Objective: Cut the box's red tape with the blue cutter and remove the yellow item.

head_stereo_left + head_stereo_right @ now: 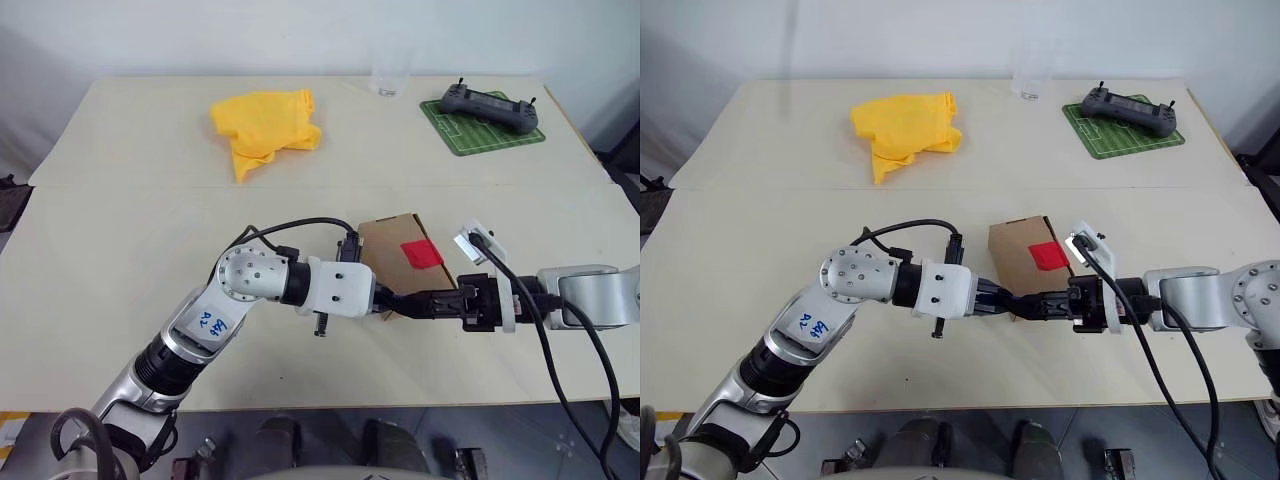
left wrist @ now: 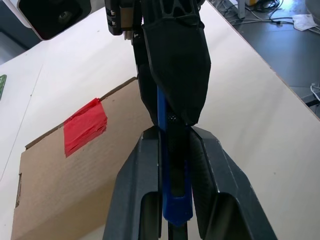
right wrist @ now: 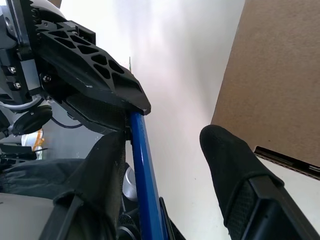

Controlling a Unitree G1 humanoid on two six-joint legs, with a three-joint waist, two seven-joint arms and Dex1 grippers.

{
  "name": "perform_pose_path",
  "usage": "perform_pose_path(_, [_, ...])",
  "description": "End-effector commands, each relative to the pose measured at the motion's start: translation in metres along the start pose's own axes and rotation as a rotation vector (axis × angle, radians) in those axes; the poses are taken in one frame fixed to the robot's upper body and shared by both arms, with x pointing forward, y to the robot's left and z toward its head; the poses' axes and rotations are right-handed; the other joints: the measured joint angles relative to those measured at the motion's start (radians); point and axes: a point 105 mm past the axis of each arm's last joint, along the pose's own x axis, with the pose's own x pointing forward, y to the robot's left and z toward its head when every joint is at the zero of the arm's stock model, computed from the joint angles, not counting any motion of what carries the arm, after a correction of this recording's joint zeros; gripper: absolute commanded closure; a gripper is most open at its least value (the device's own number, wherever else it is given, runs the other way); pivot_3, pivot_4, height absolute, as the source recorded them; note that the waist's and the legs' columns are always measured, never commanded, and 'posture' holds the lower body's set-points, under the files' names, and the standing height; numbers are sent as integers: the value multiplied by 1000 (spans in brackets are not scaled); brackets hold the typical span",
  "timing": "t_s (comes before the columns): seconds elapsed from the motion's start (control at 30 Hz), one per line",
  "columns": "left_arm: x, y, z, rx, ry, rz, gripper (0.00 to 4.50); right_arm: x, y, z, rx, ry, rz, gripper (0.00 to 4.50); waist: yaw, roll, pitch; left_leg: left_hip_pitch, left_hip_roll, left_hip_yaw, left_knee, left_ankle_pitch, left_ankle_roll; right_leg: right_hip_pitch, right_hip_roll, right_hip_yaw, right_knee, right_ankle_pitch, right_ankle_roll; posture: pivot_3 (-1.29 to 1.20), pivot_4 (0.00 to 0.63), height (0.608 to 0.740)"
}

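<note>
The brown box [image 1: 392, 250] lies closed on the table, with the red tape [image 1: 421, 253] as a small square on its top face. Just in front of the box's near edge, my left gripper [image 1: 400, 301] is shut on the blue cutter [image 2: 175, 200], which runs out along its fingers. My right gripper [image 1: 442, 301] meets it tip to tip from the right. In the right wrist view the cutter [image 3: 145, 170] rests against one right finger, and the other finger [image 3: 235, 170] stands clear of it, so the right gripper [image 3: 165, 137] is open around it. The yellow item is hidden.
At the back of the table, a crumpled yellow cloth [image 1: 265, 125] lies on the left and a green mat [image 1: 470, 138] carrying a grey controller [image 1: 490, 106] on the right. A clear cup [image 1: 388, 80] stands between them. The table's front edge [image 1: 330, 408] runs close below my arms.
</note>
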Motion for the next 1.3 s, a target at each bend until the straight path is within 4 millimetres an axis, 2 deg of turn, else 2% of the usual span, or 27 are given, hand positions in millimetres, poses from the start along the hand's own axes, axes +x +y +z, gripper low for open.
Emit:
perform_pose_path(0.03, [0,1,6,37,-23,9,4083,-3,3,6,-13,-25,11,2830,0,0,0,0,0,0,0,0,0,0,0,0,0,0,0,0,150,740])
perform_pose_path(0.07, [-1,1,7,38,-23,9,4083,-3,3,5,-11,-27,14,3259,0,0,0,0,0,0,0,0,0,0,0,0,0,0,0,0,150,740])
perform_pose_path(0.2, [-1,1,6,40,-20,8,4083,-4,3,6,-4,-40,20,4416,0,0,0,0,0,0,0,0,0,0,0,0,0,0,0,0,150,740])
perform_pose_path(0.5, [-2,-2,5,10,-32,-9,4083,-5,7,10,-15,-54,42,4416,0,0,0,0,0,0,0,0,0,0,0,0,0,0,0,0,150,740])
perform_pose_path(0.63, [-6,-1,5,-57,-55,9,2780,-6,12,10,-36,-52,67,4416,-1,0,0,0,0,0,0,0,0,0,0,0,0,0,0,0,150,740])
perform_pose_path(0.7, [-15,-3,4,-72,-61,0,2165,-8,18,10,-55,-48,89,4416,-2,0,0,0,0,0,0,0,0,0,0,0,1,0,0,0,150,740])
perform_pose_path(0.77, [-36,-13,3,-150,-86,-44,1571,-14,25,10,-81,-44,115,4416,-4,0,0,0,0,0,0,0,0,0,0,0,1,0,0,0,150,740])
perform_pose_path(0.8, [-53,-21,2,-215,-103,-81,1284,-19,28,10,-96,-45,123,4416,-6,1,0,0,1,0,0,0,0,-1,0,0,1,0,0,0,150,740])
perform_pose_path(0.83, [-65,-28,3,-255,-114,-106,1248,-22,31,10,-107,-46,129,4416,-10,1,0,0,2,-1,0,0,0,-1,0,0,2,0,0,0,150,740])
perform_pose_path(0.9, [-90,-31,-6,-372,-112,-89,1248,-31,35,11,-129,-64,123,4416,-17,1,0,0,2,-3,-1,0,0,-2,1,0,3,-1,-1,0,150,740])
perform_pose_path(1.0, [-121,-32,-23,-452,-43,-63,1248,-49,38,15,-151,-94,95,4416,-12,1,0,0,2,-4,0,0,0,-1,0,-1,3,-1,-1,0,150,740])
perform_pose_path(1.03, [-130,-26,-25,-481,-69,-37,1248,-57,38,18,-159,-113,74,4416,-6,1,0,0,1,-2,1,0,0,-1,0,-1,3,-1,-1,0,150,740])
perform_pose_path(1.1, [-142,-5,-37,-486,-108,67,1636,-73,36,20,-168,-157,-5,4416,9,1,0,0,1,-2,2,0,0,0,-1,0,3,-1,-1,0,150,740])
perform_pose_path(1.23, [-134,17,-46,-478,-168,120,2770,-95,29,16,-169,-218,-151,4416,20,0,-1,0,0,0,4,1,1,1,0,0,4,0,0,0,150,740])
perform_pose_path(1.3, [-114,36,-47,-475,-225,124,3429,-105,23,15,-183,-288,-271,4416,26,0,-1,0,0,0,5,1,1,1,0,0,4,2,0,0,150,740])
